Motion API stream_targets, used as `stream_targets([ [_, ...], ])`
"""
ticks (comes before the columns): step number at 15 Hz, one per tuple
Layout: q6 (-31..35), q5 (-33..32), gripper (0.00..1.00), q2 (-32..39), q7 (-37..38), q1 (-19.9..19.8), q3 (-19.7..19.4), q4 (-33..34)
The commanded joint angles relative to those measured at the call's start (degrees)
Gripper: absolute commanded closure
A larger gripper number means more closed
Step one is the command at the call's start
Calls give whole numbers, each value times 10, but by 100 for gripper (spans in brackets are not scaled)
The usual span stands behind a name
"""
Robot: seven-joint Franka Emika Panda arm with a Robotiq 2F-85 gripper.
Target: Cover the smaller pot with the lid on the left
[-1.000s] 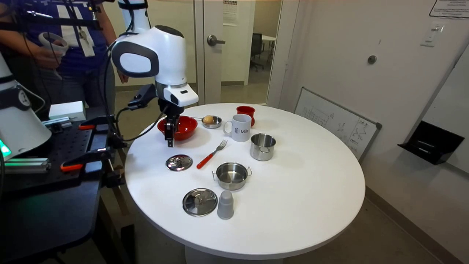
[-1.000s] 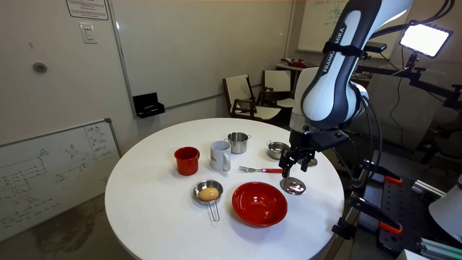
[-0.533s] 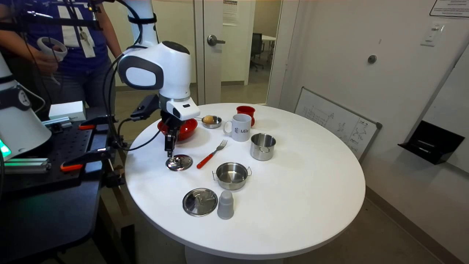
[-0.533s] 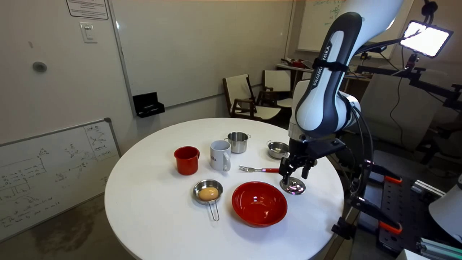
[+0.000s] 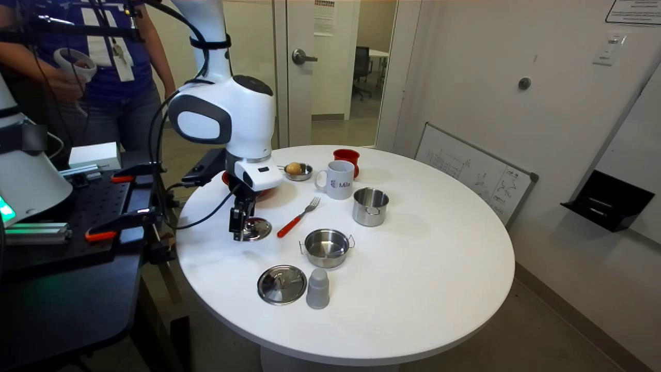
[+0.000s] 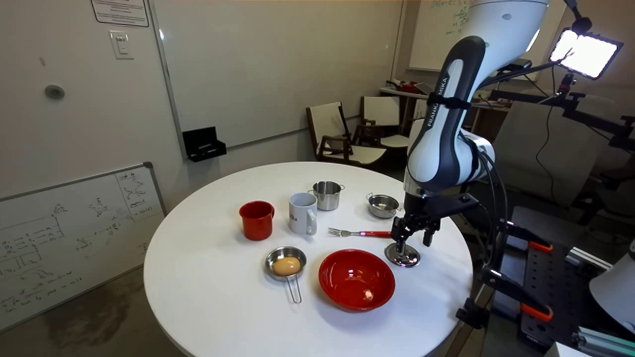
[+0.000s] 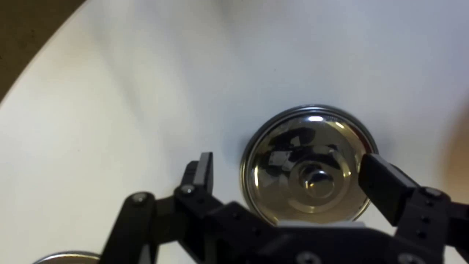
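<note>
The smaller pot point(image 5: 370, 211) is a tall, narrow, shiny steel pot. It stands open and upright near the mugs, and it also shows in an exterior view point(image 6: 328, 197). The lid point(image 5: 260, 229) lies flat on the table with its knob up. It also shows in an exterior view point(image 6: 404, 259) and fills the middle of the wrist view point(image 7: 278, 190). My gripper point(image 7: 287, 163) is open and low over the lid. In the wrist view one finger overlaps the lid's right edge, and the other is left of its rim. The knob is between them, nearer the right finger. Contact cannot be told.
A red bowl point(image 6: 357, 280) is close beside the lid. A red-handled fork point(image 5: 289, 226), a wider pot point(image 5: 327, 250), a larger lid point(image 5: 282, 285) and a grey shaker-like object point(image 5: 318, 292) stand nearby. A white mug point(image 5: 339, 180), red mug point(image 6: 257, 220) and egg pan point(image 6: 286, 265) are farther off.
My gripper has come down from above and beside the lid to low over it. It stays open. The lid and the pots have not moved.
</note>
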Motion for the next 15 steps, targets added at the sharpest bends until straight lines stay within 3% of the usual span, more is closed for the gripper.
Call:
stream_targets([
  [1,-4,-3,0,8,-4,-7,0,16],
  [15,-6,2,9,5,11,15,6,26],
])
